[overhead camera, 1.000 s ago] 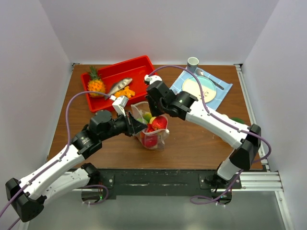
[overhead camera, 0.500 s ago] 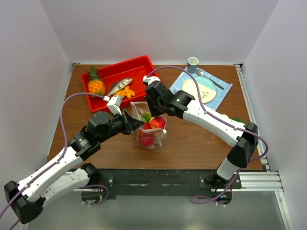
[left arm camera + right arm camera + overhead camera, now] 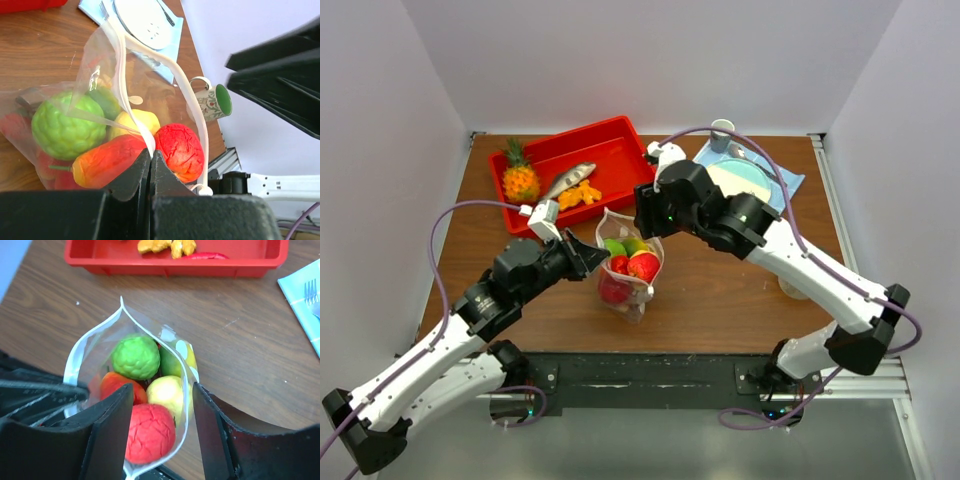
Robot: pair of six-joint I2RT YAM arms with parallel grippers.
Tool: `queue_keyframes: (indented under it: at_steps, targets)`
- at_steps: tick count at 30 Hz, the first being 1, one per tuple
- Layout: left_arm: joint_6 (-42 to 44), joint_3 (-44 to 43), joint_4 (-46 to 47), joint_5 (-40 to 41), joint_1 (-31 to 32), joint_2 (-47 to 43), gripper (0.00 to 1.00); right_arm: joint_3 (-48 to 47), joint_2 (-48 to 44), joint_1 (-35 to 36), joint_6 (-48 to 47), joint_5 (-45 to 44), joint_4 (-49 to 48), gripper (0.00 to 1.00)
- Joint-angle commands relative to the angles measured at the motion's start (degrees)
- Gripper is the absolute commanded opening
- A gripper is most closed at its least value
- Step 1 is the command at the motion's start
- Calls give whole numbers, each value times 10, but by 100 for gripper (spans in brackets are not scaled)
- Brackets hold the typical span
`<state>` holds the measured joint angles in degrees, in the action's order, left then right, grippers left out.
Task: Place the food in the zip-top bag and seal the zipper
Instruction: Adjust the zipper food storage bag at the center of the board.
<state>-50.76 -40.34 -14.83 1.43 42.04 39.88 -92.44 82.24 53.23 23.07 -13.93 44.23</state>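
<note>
Lifted off the zip-top bag [image 3: 638,300] since earlier, the right hand [image 3: 162,392] is held open; the left hand [image 3: 150,157] is clamped on the rim. With the food [image 3: 135,357] bagged on the counter [image 3: 720,290], the zipper [image 3: 79,352] is judged next: pinched shut end to end.

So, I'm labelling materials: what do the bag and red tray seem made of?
The bag looks like thin, clear, glossy plastic film: the fruits show through and it creases. The red tray looks like rigid moulded plastic, smooth with slight sheen, probably.
</note>
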Motion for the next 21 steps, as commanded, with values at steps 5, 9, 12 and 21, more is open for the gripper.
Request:
queue_keyframes:
  at_steps: [5,9,12,21]
  targets:
    - [-35,10,21,39,1,-21,0,114,-117,1,36,6,-8,55]
    - [-37,12,27,37,1,-15,0,178,-181,19,63,36,-12,50]
    - [-36,12,31,36,1,-9,0,184,-190,74,79,-7,17,49]
    - [-36,13,39,34,1,-4,0,198,-162,169,128,-61,32,44]
